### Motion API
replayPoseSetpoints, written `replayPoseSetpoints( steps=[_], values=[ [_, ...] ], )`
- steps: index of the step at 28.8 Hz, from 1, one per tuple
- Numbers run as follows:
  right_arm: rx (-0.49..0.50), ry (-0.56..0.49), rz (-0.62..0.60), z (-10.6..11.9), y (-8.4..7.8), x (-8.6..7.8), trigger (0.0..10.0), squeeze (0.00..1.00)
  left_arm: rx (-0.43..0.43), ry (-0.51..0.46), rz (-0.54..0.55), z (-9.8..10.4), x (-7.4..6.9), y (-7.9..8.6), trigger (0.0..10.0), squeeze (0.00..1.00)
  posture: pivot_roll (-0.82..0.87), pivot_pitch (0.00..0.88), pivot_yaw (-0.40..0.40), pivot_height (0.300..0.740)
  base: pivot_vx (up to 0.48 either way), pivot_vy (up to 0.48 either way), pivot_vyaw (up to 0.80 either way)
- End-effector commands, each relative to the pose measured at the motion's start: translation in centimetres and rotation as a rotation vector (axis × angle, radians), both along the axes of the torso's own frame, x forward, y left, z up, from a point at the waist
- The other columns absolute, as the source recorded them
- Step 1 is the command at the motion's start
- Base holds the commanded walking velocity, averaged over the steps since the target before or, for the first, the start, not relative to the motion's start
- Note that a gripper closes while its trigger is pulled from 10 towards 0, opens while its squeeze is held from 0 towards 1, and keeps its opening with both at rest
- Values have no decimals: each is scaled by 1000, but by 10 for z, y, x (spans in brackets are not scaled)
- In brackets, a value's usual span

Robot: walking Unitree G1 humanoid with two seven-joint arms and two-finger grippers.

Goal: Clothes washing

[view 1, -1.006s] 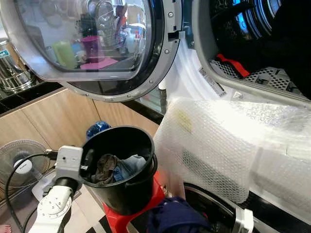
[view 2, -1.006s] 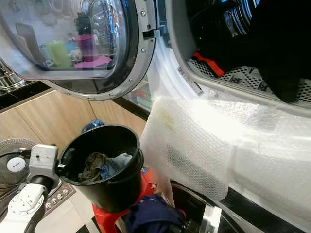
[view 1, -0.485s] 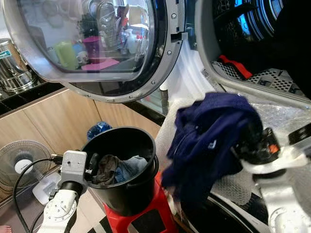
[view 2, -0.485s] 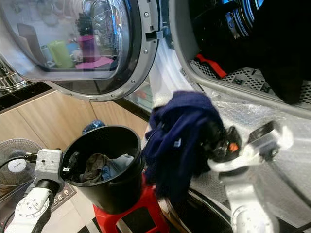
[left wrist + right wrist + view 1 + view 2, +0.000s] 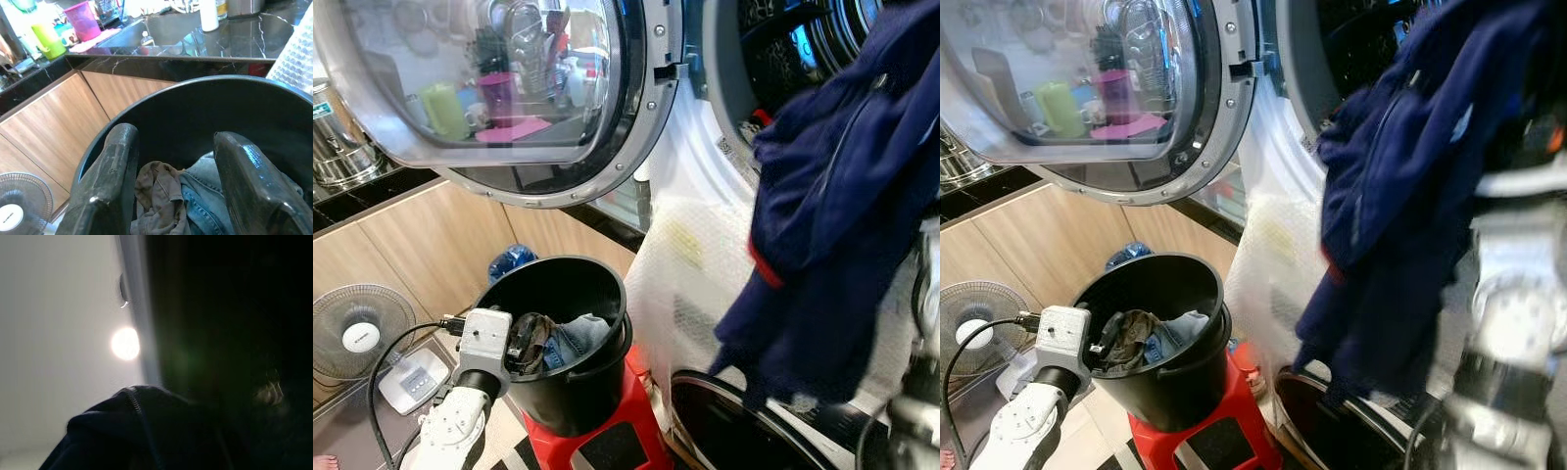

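Dark navy cloth garment (image 5: 832, 225) now hoisted from low by the red plastic stool (image 5: 607, 441) to 2 o'clock, at the open washer drum (image 5: 773, 49); loading imminent. Right hand's grip: closed on the garment. Left hand (image 5: 171, 196) spread apart over black round plastic bucket (image 5: 568, 382).

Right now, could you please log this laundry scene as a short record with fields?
Washer door: swung open
Navy garment: lifted at the drum opening, hanging down; held by the right arm
Black bucket: on red stool, holds jeans and a brown cloth
Left gripper: open, fingers inside the bucket over the clothes
Floor fan: left of the bucket
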State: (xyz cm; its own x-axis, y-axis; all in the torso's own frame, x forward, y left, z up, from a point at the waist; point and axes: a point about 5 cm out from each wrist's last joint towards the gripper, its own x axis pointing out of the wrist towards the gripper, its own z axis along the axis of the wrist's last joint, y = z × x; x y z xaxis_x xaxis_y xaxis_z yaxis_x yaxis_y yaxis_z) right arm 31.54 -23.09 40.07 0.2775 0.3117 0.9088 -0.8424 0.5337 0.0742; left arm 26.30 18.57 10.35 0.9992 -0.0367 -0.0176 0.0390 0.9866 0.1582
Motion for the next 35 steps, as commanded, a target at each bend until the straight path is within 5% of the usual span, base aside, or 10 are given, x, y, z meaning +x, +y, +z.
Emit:
replayPoseSetpoints(
  steps=[1,4,6,15,20,24,25,26,27,35],
  values=[
    [67,-67,14,26,-8,-1,0,0,22,34,-16,-6,-3,2,10000,0,58,0,127,740,0,0,0],
    [66,-85,-23,47,-11,4,0,0,28,44,-30,-8,-5,1,10000,0,57,0,128,740,0,0,0],
    [36,26,-173,75,-10,23,0,0,13,52,-26,-10,-6,1,10000,0,59,0,127,740,0,0,0],
    [-7,319,-483,122,-1,35,0,0,10,68,-22,-11,-10,5,10000,0,49,0,128,740,0,0,0],
    [74,536,-878,126,-21,34,0,0,-17,84,15,-15,-11,7,10000,0,37,0,125,740,0,0,0],
    [-63,607,-1018,110,-13,47,0,0,-21,85,13,-15,-12,4,10000,0,36,0,121,740,0,0,0],
    [-130,648,-1061,93,-11,57,7765,0,-19,88,6,-16,-12,2,10000,0,41,0,118,740,0,0,0],
    [-149,656,-1074,90,-10,59,7765,0,-18,89,4,-16,-12,2,10000,0,41,0,118,740,0,0,0],
    [-162,688,-1102,80,-12,63,10000,0,-19,90,2,-16,-12,1,10000,0,46,0,114,740,0,0,0],
    [-407,877,-1239,1,-19,89,10000,0,-5,155,-34,-21,-15,-8,10000,0,73,0,94,740,0,0,0]
  ],
)
